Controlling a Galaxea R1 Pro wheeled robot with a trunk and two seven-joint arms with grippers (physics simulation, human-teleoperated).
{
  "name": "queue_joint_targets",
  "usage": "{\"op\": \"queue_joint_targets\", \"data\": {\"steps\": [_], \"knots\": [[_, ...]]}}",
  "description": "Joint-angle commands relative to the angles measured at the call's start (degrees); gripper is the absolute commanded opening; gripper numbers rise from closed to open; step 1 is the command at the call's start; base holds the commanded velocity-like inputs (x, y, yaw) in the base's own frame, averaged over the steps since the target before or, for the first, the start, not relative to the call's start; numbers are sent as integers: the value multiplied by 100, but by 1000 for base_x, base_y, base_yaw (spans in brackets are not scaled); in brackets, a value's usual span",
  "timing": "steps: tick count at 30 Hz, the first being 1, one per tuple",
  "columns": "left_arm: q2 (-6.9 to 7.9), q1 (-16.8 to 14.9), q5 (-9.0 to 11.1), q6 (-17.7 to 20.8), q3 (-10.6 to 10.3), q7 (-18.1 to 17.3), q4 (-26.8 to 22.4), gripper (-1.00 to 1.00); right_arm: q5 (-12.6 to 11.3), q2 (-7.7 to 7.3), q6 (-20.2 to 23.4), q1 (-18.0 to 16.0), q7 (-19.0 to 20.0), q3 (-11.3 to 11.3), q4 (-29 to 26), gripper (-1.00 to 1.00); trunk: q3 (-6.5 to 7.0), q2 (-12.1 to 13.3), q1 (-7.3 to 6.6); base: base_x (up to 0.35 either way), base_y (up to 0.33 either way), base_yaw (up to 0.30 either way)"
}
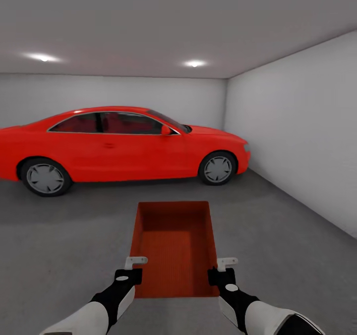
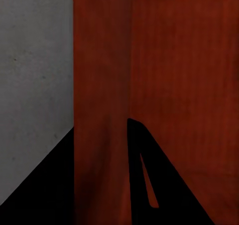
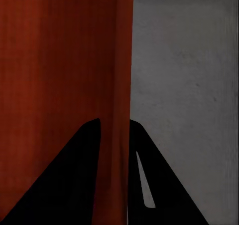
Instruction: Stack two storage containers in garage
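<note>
Storage container (image 1: 173,248), one orange-red open-top bin with ribbed walls, is held over the dark grey concrete floor (image 1: 287,255) of the garage. Each long wall is pinched at its near end: the left gripper (image 1: 133,266) straddles the left wall, the right gripper (image 1: 224,268) the right wall (both wrist views show a finger either side). Beyond stands one red car (image 1: 119,149), broadside, well apart. Two ceiling lights (image 1: 194,63) glow above white walls (image 1: 297,127).
</note>
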Motion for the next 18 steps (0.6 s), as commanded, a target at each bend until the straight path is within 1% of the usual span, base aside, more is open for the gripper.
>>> {"op": "queue_joint_targets", "data": {"steps": [1, 18], "knots": [[-37, -6, -157, 21, 356, 31, -303, -100, -189, 2, -49, -4, -45, -30, 28, -100, -8, -5, 4, 319, 0, -284], [-40, -6, -156, 25, 356, 31, -303, -100, -189, 2, -47, -4, -45, -31, 28, -100, -8, -5, 4, 320, 0, -284]]}}
